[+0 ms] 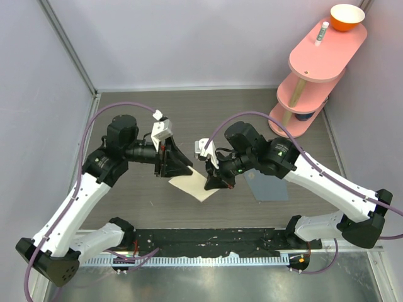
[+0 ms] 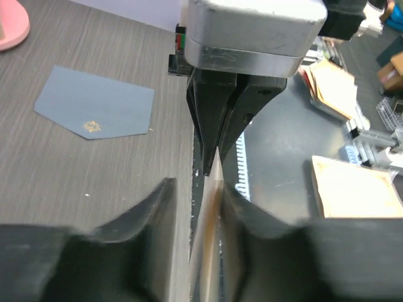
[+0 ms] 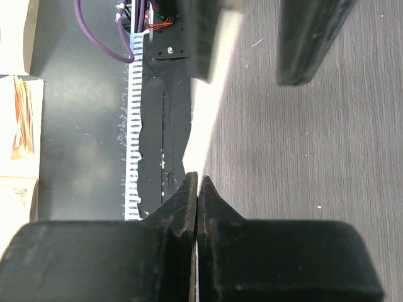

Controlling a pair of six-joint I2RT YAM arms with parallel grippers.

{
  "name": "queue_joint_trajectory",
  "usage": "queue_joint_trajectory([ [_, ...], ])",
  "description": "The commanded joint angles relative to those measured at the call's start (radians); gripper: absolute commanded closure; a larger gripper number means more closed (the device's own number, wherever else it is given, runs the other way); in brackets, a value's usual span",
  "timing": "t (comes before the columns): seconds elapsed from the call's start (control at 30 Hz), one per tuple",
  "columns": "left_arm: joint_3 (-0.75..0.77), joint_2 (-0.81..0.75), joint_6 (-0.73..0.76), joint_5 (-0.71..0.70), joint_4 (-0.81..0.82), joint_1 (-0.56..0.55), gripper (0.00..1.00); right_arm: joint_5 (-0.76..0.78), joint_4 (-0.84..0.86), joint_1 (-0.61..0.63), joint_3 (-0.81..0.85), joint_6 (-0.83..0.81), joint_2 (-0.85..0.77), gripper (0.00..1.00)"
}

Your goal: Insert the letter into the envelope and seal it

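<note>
- Overhead, one dark wood-grain table [image 1: 189, 107] filled the view, with two arms mounted at its 6 o'clock edge: the left arm [image 1: 69, 207] and the right arm [image 1: 327, 182], both reaching in toward the middle.
- One pink shelf [image 1: 315, 56] of three tiers stood at the table's 1 o'clock corner.
- One envelope [image 2: 94, 100] lay flat on the table at 3 o'clock of the letter and apart from it, partly under the right forearm. It was slate blue-grey and matte, with a five-sided outline ending in a blunt point, and a small gold mark [image 2: 92, 126] sat near that point.
- One letter [image 1: 196, 184], a pale tan sheet, sat at the centre between the two grippers. I could not tell whether it touched the table.
- One right gripper [image 3: 196, 184] had its fingers pressed together on the letter's 3 o'clock edge.
- One left gripper [image 2: 196, 185] had its fingers parted to a moderate gap, with the letter's edge passing between them unclamped.
- One orange bowl [image 1: 347, 17] sat on the top tier.
- One small white tube [image 1: 322, 33] stood at 7 o'clock of the bowl.
</note>
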Motion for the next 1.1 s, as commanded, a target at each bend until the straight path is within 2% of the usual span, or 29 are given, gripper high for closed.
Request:
queue_joint_trajectory([
  [0.0,0.009,0.028,-0.122,0.016,0.132,-0.031,0.81,-0.015,0.026,-0.004,0.023,0.004,0.000,0.99],
  [0.07,-0.003,0.031,-0.125,0.021,0.129,-0.029,1.00,-0.014,0.032,-0.013,0.021,0.017,-0.003,0.99],
  [0.13,-0.002,0.042,-0.096,0.036,0.084,-0.028,1.00,-0.011,0.035,-0.021,0.018,0.033,-0.005,0.99],
  [0.23,-0.002,0.062,-0.116,0.082,0.070,-0.016,1.00,-0.008,0.039,-0.033,0.017,0.049,-0.009,0.83],
  [0.27,0.000,0.065,-0.122,0.089,0.068,-0.015,1.00,-0.008,0.038,-0.035,0.012,0.055,-0.011,0.74],
  [0.3,0.003,0.065,-0.125,0.093,0.071,-0.015,1.00,-0.006,0.039,-0.040,0.009,0.055,-0.014,0.73],
  [0.4,0.009,0.056,-0.120,0.082,0.063,-0.005,1.00,-0.004,0.026,-0.050,-0.003,0.055,-0.025,0.85],
  [0.43,0.018,0.059,-0.110,0.082,0.044,0.007,1.00,-0.012,0.020,-0.053,-0.006,0.057,-0.026,0.94],
  [0.47,0.028,0.067,-0.101,0.082,0.028,0.014,1.00,-0.021,0.007,-0.058,-0.008,0.060,-0.026,0.99],
  [0.6,0.071,0.102,-0.064,0.082,-0.071,0.061,1.00,-0.047,0.000,-0.081,-0.025,0.086,-0.031,0.99],
  [0.7,0.081,0.120,-0.080,0.059,-0.085,0.077,1.00,-0.076,0.000,-0.098,-0.025,0.099,-0.026,0.99],
  [0.73,0.093,0.128,-0.068,0.063,-0.107,0.077,0.77,-0.083,0.006,-0.112,-0.019,0.106,-0.026,0.99],
  [0.77,0.097,0.137,-0.020,0.080,-0.134,0.077,0.62,-0.112,0.007,-0.121,-0.015,0.112,-0.020,0.99],
  [0.8,0.097,0.137,-0.002,0.086,-0.180,0.078,0.48,-0.126,0.009,-0.133,-0.011,0.122,-0.017,0.99],
  [0.83,0.089,0.133,0.004,0.086,-0.187,0.077,0.41,-0.138,0.010,-0.154,-0.005,0.129,-0.012,0.99],
  [0.93,0.040,0.098,0.018,0.071,-0.185,0.077,0.38,-0.210,0.021,-0.193,0.004,0.162,0.006,0.99],
  [1.07,-0.017,0.068,-0.021,0.051,-0.127,0.078,0.41,-0.270,0.036,-0.216,0.006,0.179,0.017,0.99],
])
